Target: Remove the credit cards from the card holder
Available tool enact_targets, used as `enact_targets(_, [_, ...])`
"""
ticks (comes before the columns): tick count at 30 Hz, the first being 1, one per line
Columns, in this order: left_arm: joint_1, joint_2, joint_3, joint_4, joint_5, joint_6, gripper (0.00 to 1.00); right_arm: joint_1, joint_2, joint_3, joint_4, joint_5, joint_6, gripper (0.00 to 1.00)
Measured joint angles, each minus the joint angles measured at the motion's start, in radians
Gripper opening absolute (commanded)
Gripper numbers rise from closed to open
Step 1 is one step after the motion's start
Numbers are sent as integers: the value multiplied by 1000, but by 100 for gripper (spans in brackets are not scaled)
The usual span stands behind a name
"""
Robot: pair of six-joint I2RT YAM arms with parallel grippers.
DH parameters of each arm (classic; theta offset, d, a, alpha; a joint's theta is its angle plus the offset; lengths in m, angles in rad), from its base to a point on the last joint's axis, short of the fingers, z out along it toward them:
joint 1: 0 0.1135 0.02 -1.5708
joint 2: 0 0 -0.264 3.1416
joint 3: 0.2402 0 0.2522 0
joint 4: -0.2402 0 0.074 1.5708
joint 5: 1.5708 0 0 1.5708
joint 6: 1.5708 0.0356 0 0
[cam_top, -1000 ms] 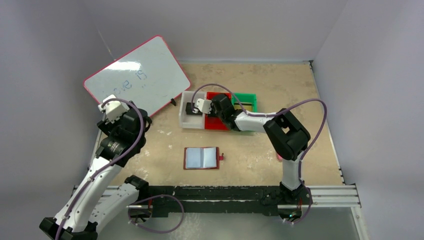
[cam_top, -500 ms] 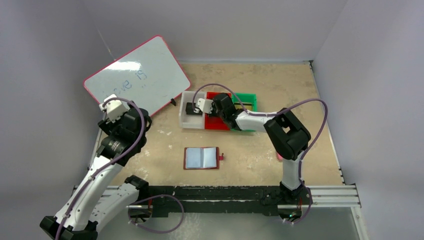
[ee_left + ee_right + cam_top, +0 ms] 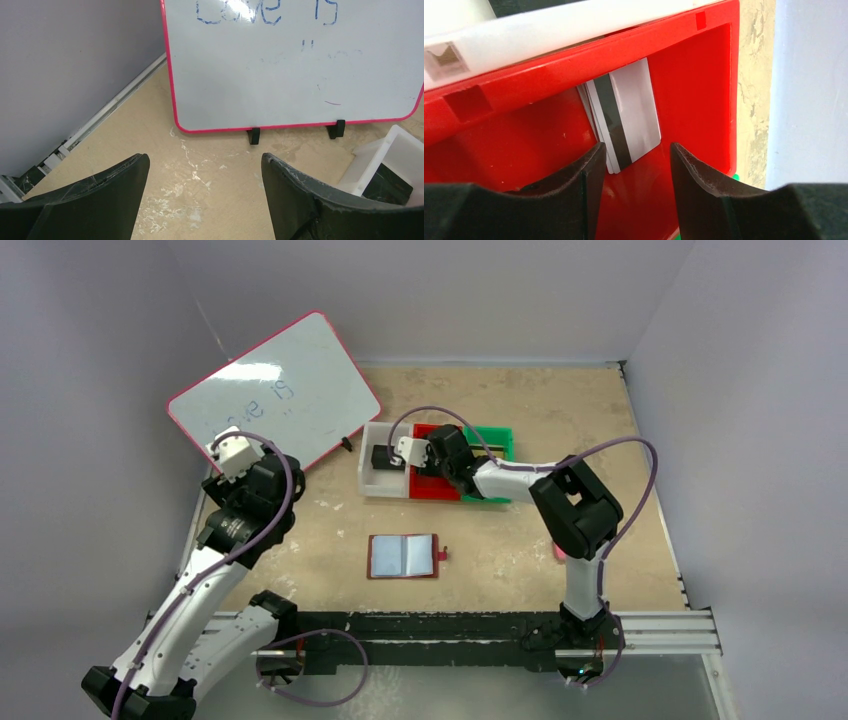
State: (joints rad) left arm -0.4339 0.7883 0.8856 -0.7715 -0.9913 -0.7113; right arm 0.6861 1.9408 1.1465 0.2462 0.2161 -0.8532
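The card holder [image 3: 404, 556] lies open on the table's near middle, its pale blue sleeves facing up and its snap tab to the right. My right gripper [image 3: 432, 472] [image 3: 638, 150] hangs open over the red bin [image 3: 704, 100]. Nothing is between its fingers. Just beyond them, silver-grey credit cards [image 3: 626, 112] with a black stripe lie stacked on the bin floor. A dark object [image 3: 383, 457] rests in the white bin [image 3: 375, 483]. My left gripper [image 3: 205, 160] is open over bare table near the whiteboard, far from the holder.
A pink-framed whiteboard [image 3: 275, 400] [image 3: 295, 60] leans at the back left. White, red [image 3: 430, 490] and green [image 3: 497, 440] bins sit in a row at the table's middle back. A small pink block [image 3: 557, 553] lies by the right arm's base.
My right gripper has stayed almost still over the red bin. The left arm has barely moved.
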Motion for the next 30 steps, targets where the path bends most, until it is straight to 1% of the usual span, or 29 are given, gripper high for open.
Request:
enact_targets(6, [0,0,0,0,9,1,82,0,-5,0,-11,-8,26,55])
enact_targets(9, [0,0,0,0,12,2,82,0,-18,0,-12,-12,68,51])
enact_targets(12, [0,0,0,0,13,2,82,0,-66,-2,0,-15,141,47])
enact_targets(16, [0,0,0,0,13,2,82,0,-225,-60,114,27,359,42])
enact_targets(19, [0,0,0,1,13,6,82,0,-328,-71,151,67,582,20])
enact_targets(22, [0,0,0,2,13,15,82,-1,-356,-35,103,80,804,4])
enact_targets(24, [0,0,0,4,14,17,81,-2,-322,14,35,72,915,2])
enact_targets(26, [0,0,0,6,16,20,81,-5,-260,65,-36,40,1024,2])
enact_targets(30, [0,0,0,6,18,24,81,-5,-161,72,-124,-8,1162,0])
